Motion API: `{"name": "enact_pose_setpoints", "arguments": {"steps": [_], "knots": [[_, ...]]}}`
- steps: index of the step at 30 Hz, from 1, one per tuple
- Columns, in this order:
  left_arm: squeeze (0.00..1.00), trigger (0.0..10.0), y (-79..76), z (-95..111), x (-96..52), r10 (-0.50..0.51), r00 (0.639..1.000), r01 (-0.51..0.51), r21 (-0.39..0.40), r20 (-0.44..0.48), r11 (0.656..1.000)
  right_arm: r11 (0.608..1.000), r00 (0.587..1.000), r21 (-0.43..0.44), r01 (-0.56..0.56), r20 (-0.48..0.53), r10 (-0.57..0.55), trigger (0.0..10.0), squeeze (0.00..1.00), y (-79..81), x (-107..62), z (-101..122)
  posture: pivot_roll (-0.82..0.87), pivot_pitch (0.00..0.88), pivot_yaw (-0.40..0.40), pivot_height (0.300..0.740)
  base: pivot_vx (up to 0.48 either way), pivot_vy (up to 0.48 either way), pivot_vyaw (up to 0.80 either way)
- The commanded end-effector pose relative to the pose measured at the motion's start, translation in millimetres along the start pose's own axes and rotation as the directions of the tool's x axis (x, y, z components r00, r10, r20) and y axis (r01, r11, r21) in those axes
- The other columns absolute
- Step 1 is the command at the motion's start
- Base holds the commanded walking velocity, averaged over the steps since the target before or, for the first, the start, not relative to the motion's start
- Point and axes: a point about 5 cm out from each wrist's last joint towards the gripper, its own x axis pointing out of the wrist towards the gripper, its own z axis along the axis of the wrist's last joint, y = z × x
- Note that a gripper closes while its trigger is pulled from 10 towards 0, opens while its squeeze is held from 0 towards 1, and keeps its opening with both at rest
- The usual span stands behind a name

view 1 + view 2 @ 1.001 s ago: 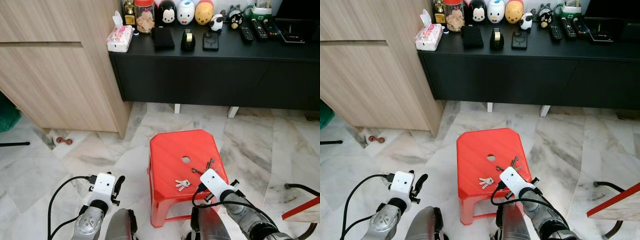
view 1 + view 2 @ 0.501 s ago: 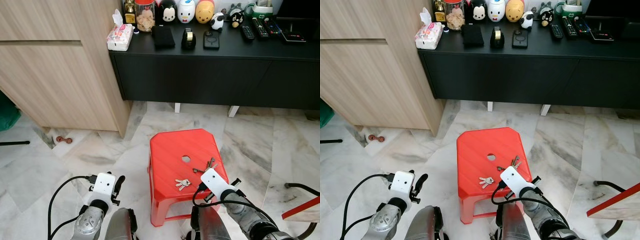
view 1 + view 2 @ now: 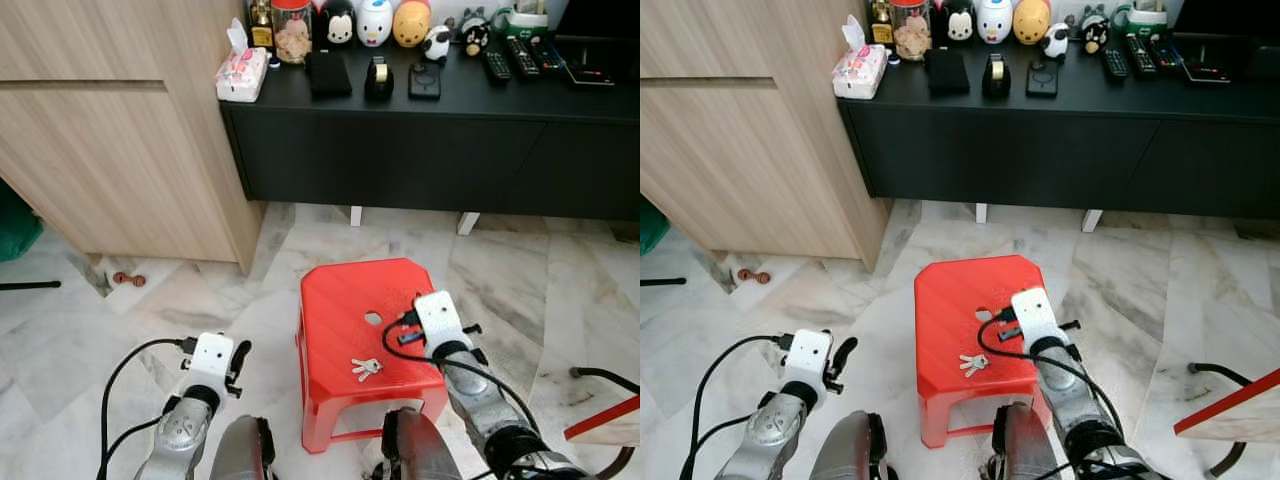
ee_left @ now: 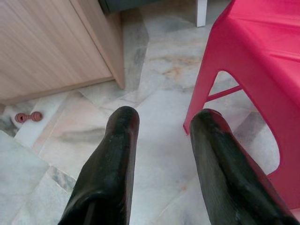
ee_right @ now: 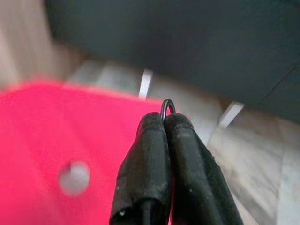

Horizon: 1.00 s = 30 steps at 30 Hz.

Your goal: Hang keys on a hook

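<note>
Keys are split between two places. A small silver bunch (image 3: 366, 368) lies flat on the red stool (image 3: 340, 300), near its front edge, its long axis running roughly left to right. A dark key ring (image 5: 167, 106) pokes out between the tips of the right gripper (image 5: 164, 123), whose fingers are pressed together on it; a second bunch dangles from that ring, mostly hidden behind the fingers.

Nearest the robot, the left gripper (image 4: 161, 136) hangs low by the stool's left side, its fingers parted with nothing between them, above marble floor (image 3: 120, 330). The right arm reaches over the stool's right half, its white wrist (image 3: 436, 312) above the seat beside the round hole (image 3: 372, 318). The silver bunch lies just in front and to the left of that wrist, so the right arm is the nearer one to it.

Farther off stand a wooden cupboard (image 3: 110, 140) on the left and a black sideboard (image 3: 430, 140) carrying a tissue pack (image 3: 241, 76), a jar, toy figures and remotes. No hook can be made out. Judged from this, the ring is held and the next move needs a hook found first.
</note>
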Motion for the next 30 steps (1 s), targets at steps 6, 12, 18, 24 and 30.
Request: {"name": "enact_pose_setpoints", "arguments": {"steps": [6,12,18,24,30], "knots": [[0.0,10.0,6.3,-14,-2.6,0.032,0.998,-0.031,0.016,-0.059,0.999,0.991,0.986,0.115,0.065,0.143,-0.081,10.0,0.0,-11.4,-7.8,17,-0.01,0.053,0.001,0.623,0.0,0.0,0.0],[0.0,10.0,7.2,-16,-1.3,0.052,0.996,-0.052,0.003,-0.071,0.999,0.988,0.98,0.136,0.073,0.174,-0.096,10.0,0.0,-15.9,-9.3,20,-0.02,0.027,-0.008,0.623,0.0,0.0,0.0],[0.0,10.0,8.3,-18,-0.6,0.063,0.995,-0.064,0.0,-0.075,0.998,0.983,0.974,0.161,0.092,0.191,-0.122,10.0,0.0,-17.9,-6.5,28,-0.02,0.0,-0.019,0.648,0.0,0.0,0.0],[0.0,10.0,5.5,-20,-0.6,0.064,0.994,-0.065,-0.005,-0.083,0.998,0.985,0.978,0.154,0.078,0.181,-0.106,10.0,0.0,-17.8,-4.2,28,-0.02,0.0,-0.022,0.678,0.0,0.0,0.0],[0.0,10.0,5.0,-27,-2.9,0.068,0.991,-0.07,-0.015,-0.111,0.997,0.985,0.987,0.151,0.088,0.121,-0.106,10.0,0.0,-19.2,-7.3,16,-0.03,0.0,-0.023,0.708,0.0,0.0,0.0]]}}
